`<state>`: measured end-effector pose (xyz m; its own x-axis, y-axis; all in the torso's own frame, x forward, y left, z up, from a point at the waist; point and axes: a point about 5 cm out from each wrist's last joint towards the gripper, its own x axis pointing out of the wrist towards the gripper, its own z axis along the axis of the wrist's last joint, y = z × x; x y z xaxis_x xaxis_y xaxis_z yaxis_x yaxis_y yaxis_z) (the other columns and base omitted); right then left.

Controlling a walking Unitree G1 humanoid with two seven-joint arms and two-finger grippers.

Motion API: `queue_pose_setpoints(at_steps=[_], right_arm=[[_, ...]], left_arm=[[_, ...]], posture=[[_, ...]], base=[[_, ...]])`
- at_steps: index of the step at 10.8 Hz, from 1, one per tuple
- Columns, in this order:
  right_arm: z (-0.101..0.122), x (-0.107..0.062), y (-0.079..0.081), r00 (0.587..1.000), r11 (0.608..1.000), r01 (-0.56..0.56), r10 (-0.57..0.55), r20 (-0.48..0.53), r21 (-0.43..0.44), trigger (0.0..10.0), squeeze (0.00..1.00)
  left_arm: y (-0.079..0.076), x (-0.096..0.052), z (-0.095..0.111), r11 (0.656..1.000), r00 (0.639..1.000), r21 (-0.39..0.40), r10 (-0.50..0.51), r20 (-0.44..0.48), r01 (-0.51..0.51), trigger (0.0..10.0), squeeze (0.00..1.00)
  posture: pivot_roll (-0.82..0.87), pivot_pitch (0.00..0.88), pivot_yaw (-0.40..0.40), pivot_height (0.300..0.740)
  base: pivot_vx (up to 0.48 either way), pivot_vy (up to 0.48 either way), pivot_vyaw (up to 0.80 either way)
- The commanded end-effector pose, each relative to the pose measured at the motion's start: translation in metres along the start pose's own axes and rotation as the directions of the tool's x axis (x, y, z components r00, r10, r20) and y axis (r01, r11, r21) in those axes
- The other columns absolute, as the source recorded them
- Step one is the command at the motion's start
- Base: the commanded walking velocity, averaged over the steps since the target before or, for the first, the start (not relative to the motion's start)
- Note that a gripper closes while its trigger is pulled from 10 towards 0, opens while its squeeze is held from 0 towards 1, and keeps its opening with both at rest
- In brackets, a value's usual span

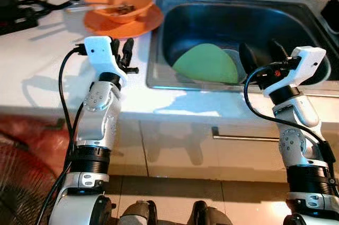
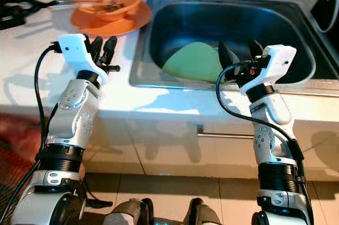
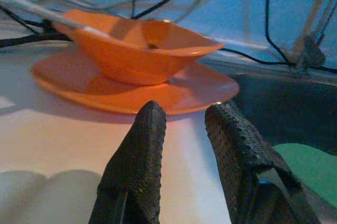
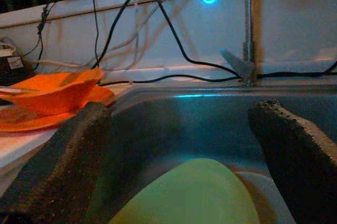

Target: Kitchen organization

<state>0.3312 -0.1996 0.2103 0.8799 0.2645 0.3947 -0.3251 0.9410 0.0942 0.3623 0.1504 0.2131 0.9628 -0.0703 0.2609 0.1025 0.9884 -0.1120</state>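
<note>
Little appears done. The orange bowl (image 1: 119, 1) sits on the orange plate (image 1: 123, 23) on the white surface (image 1: 37, 66), beside the sink (image 1: 159, 71); the green plate (image 1: 205, 64) leans inside the basin. Left claw (image 3: 184, 129) hovers near the orange plate, narrowly parted, empty; right claw (image 4: 184, 145) is over the sink's basin, spread wide, empty; every item awaits handling.
</note>
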Motion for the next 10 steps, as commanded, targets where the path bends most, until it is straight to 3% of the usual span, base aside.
queue_pose_setpoints(at_steps=[1, 5, 10], right_arm=[[0.0011, -0.0006, -0.0032, 1.000, 1.000, 0.014, -0.014, 0.002, -0.006, 10.0, 0.00], [0.0014, -0.0005, -0.0037, 1.000, 1.000, 0.021, -0.021, 0.005, -0.007, 10.0, 0.00], [0.0005, -0.0007, -0.0027, 1.000, 1.000, 0.020, -0.020, 0.003, -0.003, 10.0, 0.00]], left_arm=[[0.0000, 0.0000, 0.0021, 1.000, 1.000, 0.004, 0.008, 0.008, -0.009, 10.0, 0.00], [0.0013, -0.0003, 0.0029, 1.000, 1.000, 0.019, 0.015, 0.012, -0.016, 10.0, 0.00], [0.0000, -0.0003, 0.0047, 1.000, 1.000, 0.020, 0.011, 0.016, -0.011, 10.0, 0.00]], posture=[[0.09, 0.183, 0.016, 0.740], [0.09, 0.186, 0.016, 0.740], [0.09, 0.191, 0.017, 0.740]], base=[[0.000, 0.000, 0.00], [0.000, 0.000, 0.00], [0.268, 0.000, 0.00]])
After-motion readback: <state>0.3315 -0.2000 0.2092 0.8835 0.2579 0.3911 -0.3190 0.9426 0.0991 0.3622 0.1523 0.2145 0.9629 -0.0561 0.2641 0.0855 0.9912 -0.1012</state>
